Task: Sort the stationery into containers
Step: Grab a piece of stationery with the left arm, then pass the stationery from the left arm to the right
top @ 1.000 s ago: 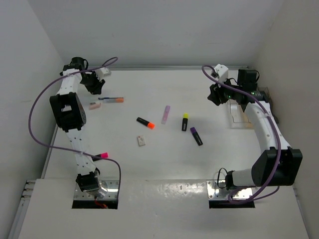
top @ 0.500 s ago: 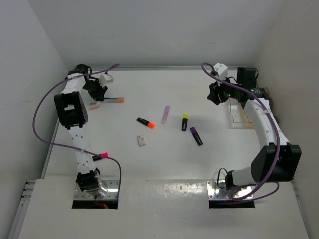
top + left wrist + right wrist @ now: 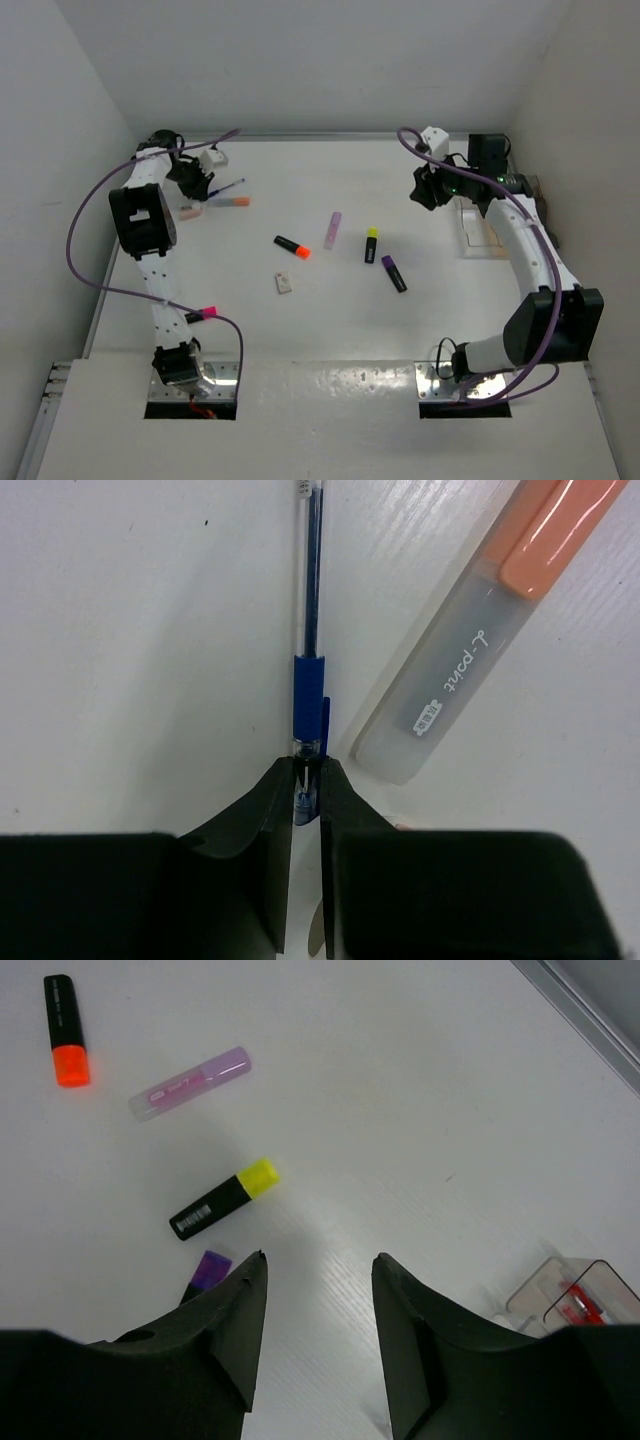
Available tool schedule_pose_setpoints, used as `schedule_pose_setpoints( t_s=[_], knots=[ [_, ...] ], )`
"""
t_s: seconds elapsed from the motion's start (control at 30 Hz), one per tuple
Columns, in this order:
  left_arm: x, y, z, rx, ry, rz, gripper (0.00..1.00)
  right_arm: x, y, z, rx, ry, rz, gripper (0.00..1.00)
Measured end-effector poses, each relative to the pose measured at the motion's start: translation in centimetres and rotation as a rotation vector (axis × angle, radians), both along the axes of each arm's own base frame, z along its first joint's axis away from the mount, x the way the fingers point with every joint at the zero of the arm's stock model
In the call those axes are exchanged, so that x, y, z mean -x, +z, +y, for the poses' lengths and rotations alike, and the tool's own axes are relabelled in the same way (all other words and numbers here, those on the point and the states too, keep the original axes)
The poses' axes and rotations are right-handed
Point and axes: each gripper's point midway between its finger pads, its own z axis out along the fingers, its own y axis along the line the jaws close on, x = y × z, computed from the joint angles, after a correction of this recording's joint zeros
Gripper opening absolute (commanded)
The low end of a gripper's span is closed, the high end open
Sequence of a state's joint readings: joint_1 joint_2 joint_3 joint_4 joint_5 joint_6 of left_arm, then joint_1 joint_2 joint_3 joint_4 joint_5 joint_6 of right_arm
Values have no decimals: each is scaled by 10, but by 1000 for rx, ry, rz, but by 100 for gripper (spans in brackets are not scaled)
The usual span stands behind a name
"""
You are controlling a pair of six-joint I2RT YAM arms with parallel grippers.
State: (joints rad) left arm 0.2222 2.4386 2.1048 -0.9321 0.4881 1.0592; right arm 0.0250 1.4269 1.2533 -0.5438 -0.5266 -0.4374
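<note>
My left gripper (image 3: 307,770) is shut on the capped end of a blue pen (image 3: 309,630), at the far left of the table (image 3: 197,181). An orange-capped clear marker (image 3: 480,640) lies right beside the pen. My right gripper (image 3: 318,1260) hangs open and empty above the table, left of the clear tray (image 3: 572,1295), which holds a red pen. Loose in the middle lie an orange highlighter (image 3: 293,246), a lilac marker (image 3: 332,229), a yellow highlighter (image 3: 371,244), a purple highlighter (image 3: 393,273) and a white eraser (image 3: 285,283).
A small pinkish item (image 3: 190,212) lies by the left arm's elbow. A pink-capped highlighter (image 3: 205,312) sits beside the left arm's lower link. White walls close in the table on the left, back and right. The arm base plates (image 3: 225,374) are at the near edge.
The left jaws have closed on the blue pen, and its free end has swung up away from the orange marker. My right gripper has shifted slightly left, away from the tray.
</note>
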Motion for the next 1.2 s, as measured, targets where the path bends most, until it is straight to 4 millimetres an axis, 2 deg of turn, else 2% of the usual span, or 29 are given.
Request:
schedule_pose_setpoints(
  t_s=[0.1,0.23,0.3,0.33,0.43,0.53,0.63,0.7,0.73,0.8,0.93,1.0,1.07,1.2],
  knots=[
    [-1,1,-1,6,5,-3,0,0,3,5,-30,-9,11,46],
    [-2,9,-11,87,62,3,0,-4,17,13,-138,-65,23,45],
    [-6,29,-20,155,100,-18,0,-6,32,20,-227,-105,20,44],
    [-9,47,-26,199,124,-44,0,-7,42,24,-283,-129,20,43],
    [-9,127,-51,353,190,-165,0,-8,84,41,-471,-165,-1,42],
    [11,231,-83,539,228,-340,0,-7,119,62,-639,-166,2,43],
    [48,329,-133,765,175,-471,0,-9,145,85,-771,-151,26,46],
    [72,374,-172,914,102,-490,0,-11,164,103,-843,-123,35,47],
    [84,390,-191,989,66,-476,0,-13,175,115,-876,-100,39,47],
    [102,407,-223,1107,11,-423,0,-16,197,137,-925,-51,39,47],
    [129,417,-272,1293,-41,-240,0,-21,248,177,-1017,65,-1,47],
    [138,425,-286,1358,-59,-176,0,-19,272,192,-1054,119,-32,47],
    [149,434,-294,1415,-80,-131,0,-17,285,199,-1076,149,-51,47],
    [164,451,-301,1488,-120,-93,0,-20,300,204,-1104,165,-81,46]
  ],
)
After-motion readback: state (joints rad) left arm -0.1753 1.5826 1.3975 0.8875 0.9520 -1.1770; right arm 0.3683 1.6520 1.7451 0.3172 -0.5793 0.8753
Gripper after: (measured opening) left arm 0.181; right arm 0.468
